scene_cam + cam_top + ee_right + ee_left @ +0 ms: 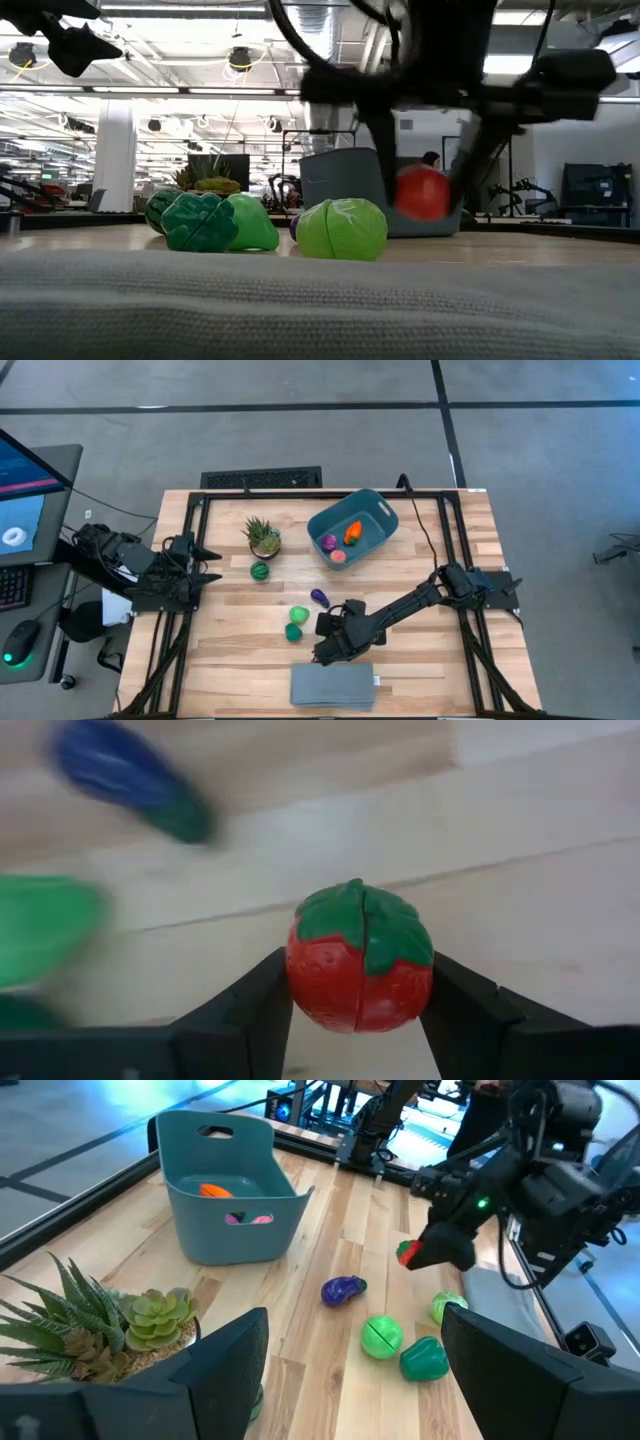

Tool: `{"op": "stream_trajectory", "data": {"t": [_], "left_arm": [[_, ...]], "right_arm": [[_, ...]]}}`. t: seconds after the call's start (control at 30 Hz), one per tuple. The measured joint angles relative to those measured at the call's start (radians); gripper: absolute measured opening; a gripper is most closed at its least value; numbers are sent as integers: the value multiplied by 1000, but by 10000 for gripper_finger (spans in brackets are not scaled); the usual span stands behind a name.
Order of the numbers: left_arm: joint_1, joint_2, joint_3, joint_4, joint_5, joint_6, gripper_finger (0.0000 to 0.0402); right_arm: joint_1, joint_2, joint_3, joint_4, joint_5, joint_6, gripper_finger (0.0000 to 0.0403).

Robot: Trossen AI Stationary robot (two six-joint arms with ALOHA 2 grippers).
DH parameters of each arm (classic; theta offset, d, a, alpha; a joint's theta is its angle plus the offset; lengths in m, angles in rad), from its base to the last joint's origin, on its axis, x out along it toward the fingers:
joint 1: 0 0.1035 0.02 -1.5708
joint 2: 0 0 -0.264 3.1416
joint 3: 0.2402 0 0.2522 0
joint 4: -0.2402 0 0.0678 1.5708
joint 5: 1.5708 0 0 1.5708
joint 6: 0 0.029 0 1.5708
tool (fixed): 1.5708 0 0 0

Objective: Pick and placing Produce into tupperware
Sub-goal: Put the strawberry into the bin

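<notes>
High view: the right claw point(328, 643) sits near the front of the bench point(450, 660), well clear of the blue bin point(378, 510), which stands toward the far edge. In the right wrist view its two fingers are closed on a red strawberry with a green cap point(360, 960), one finger on each side. The low view shows that strawberry lifted off the bench. Inside the bin lie an orange carrot point(353, 533), a purple piece point(330, 542) and a pink piece point(338, 556). Nearer the front than the bin lie an eggplant point(319, 597) and three green pieces point(296, 622); a dark green piece point(260, 571) rests beside the potted plant point(262, 536). A grey slab point(333, 686) lies at the front edge. Bare wood stretches between the claw and the bin. The left claw point(210, 565), half open and empty, waits by the left edge. No writing is readable.
</notes>
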Motion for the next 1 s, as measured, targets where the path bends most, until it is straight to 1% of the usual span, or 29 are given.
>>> {"op": "stream_trajectory", "data": {"t": [0.1, 0.17, 0.23, 0.3, 0.6, 0.83, 1.0], "left_arm": [[0, 0, 0, 0, 0, -1, 286], [0, 0, 0, 0, 0, -1, 286], [0, 0, 0, 0, 0, -2, 286], [0, 0, 0, 0, 0, -2, 286], [0, 0, 0, 1, 1, -7, 286], [0, 0, 0, 1, 0, -8, 286], [0, 0, 0, 1, -1, -13, 286]], "right_arm": [[6, -27, 7, -43, 57, 6, 210], [7, -47, 13, -29, 107, 10, 210], [14, -72, 10, -70, 148, 12, 211], [14, -101, 11, -63, 212, 14, 212], [13, -203, 11, -137, 453, 3, 212], [5, -229, 11, -185, 580, -3, 211], [-8, -234, 10, -220, 629, -4, 214]]}}
